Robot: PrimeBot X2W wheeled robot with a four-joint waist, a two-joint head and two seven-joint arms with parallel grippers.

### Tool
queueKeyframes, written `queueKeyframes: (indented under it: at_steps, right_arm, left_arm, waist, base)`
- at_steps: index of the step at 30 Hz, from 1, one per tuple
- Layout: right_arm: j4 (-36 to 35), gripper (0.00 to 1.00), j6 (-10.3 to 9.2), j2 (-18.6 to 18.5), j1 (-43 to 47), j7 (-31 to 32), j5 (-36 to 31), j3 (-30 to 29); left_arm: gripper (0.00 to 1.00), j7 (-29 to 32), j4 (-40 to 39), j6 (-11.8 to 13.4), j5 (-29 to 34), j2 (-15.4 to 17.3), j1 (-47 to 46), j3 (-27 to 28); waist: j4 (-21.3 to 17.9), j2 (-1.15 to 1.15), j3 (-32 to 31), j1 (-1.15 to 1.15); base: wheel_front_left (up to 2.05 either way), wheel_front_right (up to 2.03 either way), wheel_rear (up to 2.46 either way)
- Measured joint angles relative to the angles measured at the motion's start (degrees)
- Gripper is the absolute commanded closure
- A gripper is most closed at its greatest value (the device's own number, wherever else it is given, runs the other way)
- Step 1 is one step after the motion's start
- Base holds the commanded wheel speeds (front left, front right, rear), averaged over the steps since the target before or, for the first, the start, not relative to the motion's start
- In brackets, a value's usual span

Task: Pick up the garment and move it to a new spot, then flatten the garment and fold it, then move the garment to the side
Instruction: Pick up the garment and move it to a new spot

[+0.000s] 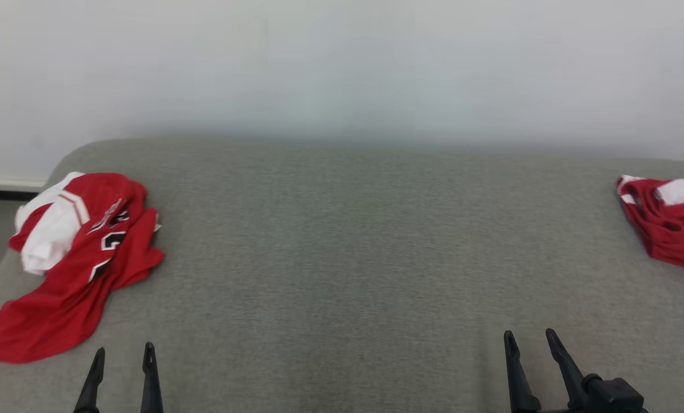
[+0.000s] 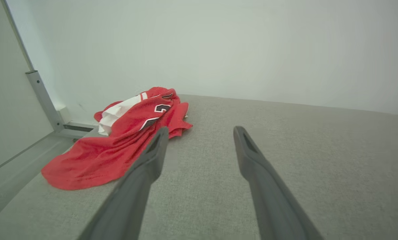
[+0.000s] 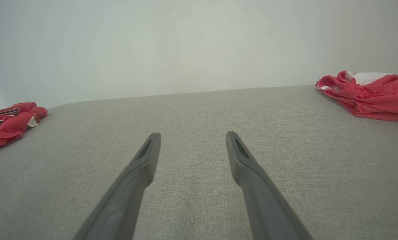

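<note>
Surface: a broad grey woven-fabric tabletop [image 1: 342, 258] is spreading left to right, its far corners rounded.
Room: a plain pale wall [image 1: 342, 69] is rising behind the far edge.
Garment: a crumpled red-and-white mesh jersey [image 1: 72, 258] is lying at the left edge.
Other cloth: a second red-and-white bunched garment [image 1: 668, 229] is lying far right.
Left gripper [image 1: 124, 347]: hovering near, fingers spread, holding nothing.
Right gripper [image 1: 529, 332]: likewise spread and holding nothing.

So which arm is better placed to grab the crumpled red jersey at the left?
Left. The left claw, open, sits near the jersey; the right claw, also open, is far across the grey surface.
</note>
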Motion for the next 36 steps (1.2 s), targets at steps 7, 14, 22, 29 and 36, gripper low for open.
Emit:
queueKeyframes:
  at_steps: [7,14,22,29,36]
  right_arm:
    - [0.33,0.0,0.0,0.23,0.34,0.0,0.19,0.12]
    - [0.23,0.0,0.0,0.42,0.43,-0.01,0.51,0.71]
    - [0.41,0.0,0.0,0.52,0.38,0.0,0.52,1.01]
    - [0.42,0.0,0.0,0.56,0.26,0.0,0.51,1.36]
    - [0.45,0.0,0.0,0.57,0.19,0.0,0.45,1.32]
  left_arm:
    - [0.0,0.01,0.98,-0.18,-0.26,0.76,0.2,0.48]
    - [0.0,0.0,1.09,-0.05,-0.23,0.97,0.85,1.0]
    - [0.0,0.0,0.9,0.1,-0.24,0.97,1.34,1.43]
    - [0.0,0.0,0.59,0.18,-0.31,0.94,1.6,1.91]
    - [0.0,0.0,0.8,0.36,-0.42,0.75,1.35,1.58]
  waist:
    - [5.91,0.0,-0.45,0.0]
    - [12.25,0.0,-0.8,0.0]
    - [18.56,0.0,-1.02,0.0]
    - [21.12,0.0,-0.62,0.0]
    - [20.44,0.01,-0.15,0.01]
  base:
    - [0.0,0.0,0.0]
    - [0.0,0.0,0.0]
    - [0.0,0.0,0.0]
    - [0.0,0.0,0.0]
    - [0.0,0.0,0.0]
